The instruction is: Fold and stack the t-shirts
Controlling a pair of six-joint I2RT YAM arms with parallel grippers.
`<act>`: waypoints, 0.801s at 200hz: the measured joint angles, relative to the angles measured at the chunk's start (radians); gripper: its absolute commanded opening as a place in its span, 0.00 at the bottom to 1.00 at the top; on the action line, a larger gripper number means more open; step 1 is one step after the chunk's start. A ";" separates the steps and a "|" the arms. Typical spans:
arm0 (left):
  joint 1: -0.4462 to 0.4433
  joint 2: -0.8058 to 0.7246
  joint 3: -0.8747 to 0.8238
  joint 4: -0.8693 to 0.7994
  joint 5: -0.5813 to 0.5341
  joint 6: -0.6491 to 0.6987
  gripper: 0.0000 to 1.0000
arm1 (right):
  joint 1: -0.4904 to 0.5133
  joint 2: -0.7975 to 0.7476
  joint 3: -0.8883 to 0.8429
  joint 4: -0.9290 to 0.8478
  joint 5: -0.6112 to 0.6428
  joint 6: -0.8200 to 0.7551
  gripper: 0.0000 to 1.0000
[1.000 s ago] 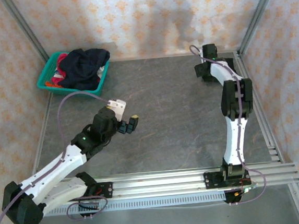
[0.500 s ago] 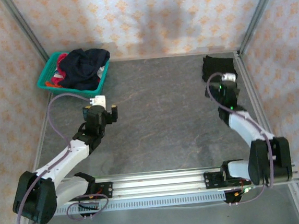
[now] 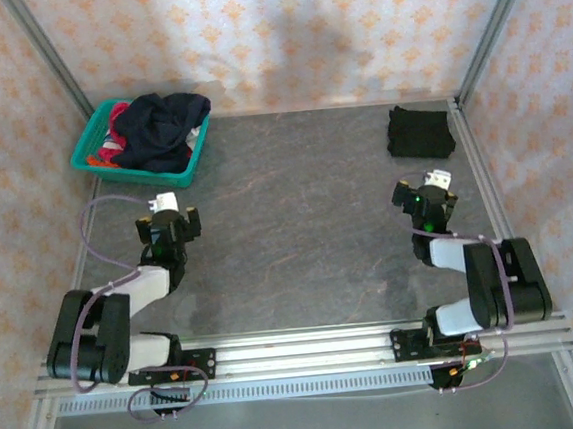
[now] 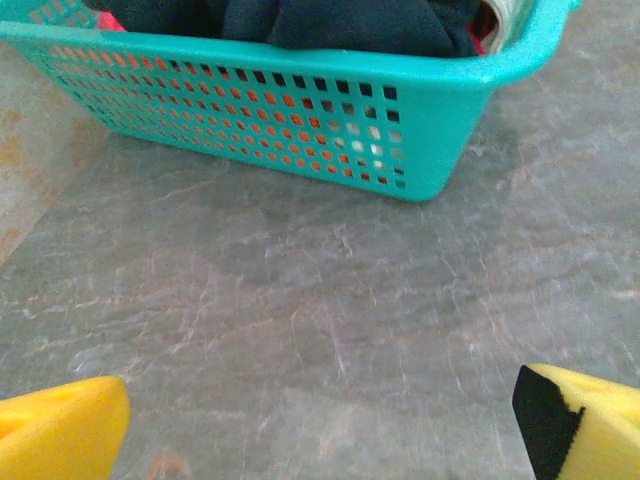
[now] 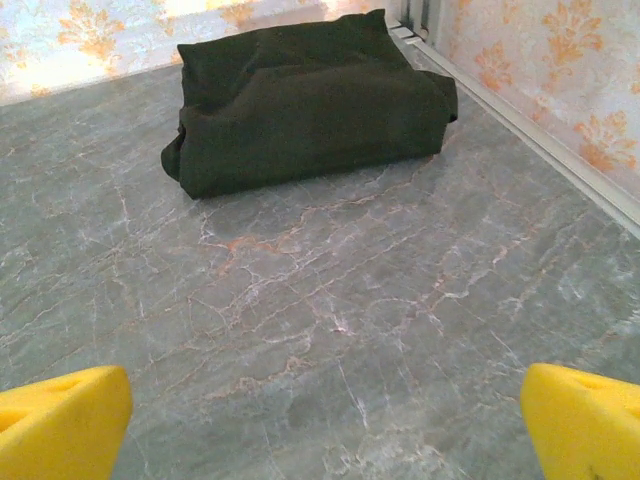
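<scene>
A folded black t-shirt (image 3: pixel 420 131) lies at the table's back right corner, also ahead of the right wrist camera (image 5: pixel 305 100). A dark navy t-shirt (image 3: pixel 164 128) is heaped in the teal basket (image 3: pixel 96 156), with red-pink cloth (image 3: pixel 113 124) under it. My left gripper (image 3: pixel 167 225) is pulled back near its base, open, with nothing between its yellow fingers (image 4: pixel 60 425). It faces the teal basket (image 4: pixel 280 115). My right gripper (image 3: pixel 422 194) is also drawn back and open over bare table, its yellow fingers (image 5: pixel 585 420) wide apart, short of the black shirt.
Metal frame rails (image 3: pixel 491 197) border the table on the right and left. Patterned walls (image 3: pixel 281 34) close the back and sides. Both arms are folded low at the near edge by the rail (image 3: pixel 309 353).
Both arms have drawn back toward their bases. The right gripper left the black t-shirt at the back right corner and opened fully. The left gripper moved left and lower.
</scene>
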 measured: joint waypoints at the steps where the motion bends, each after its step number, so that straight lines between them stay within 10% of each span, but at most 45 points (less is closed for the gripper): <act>1: 0.003 0.005 0.000 0.005 0.002 -0.002 1.00 | 0.000 0.006 0.000 0.009 0.000 -0.001 0.99; 160: 0.035 0.156 0.031 0.127 0.104 -0.015 1.00 | 0.000 0.107 0.001 0.139 -0.008 -0.003 0.99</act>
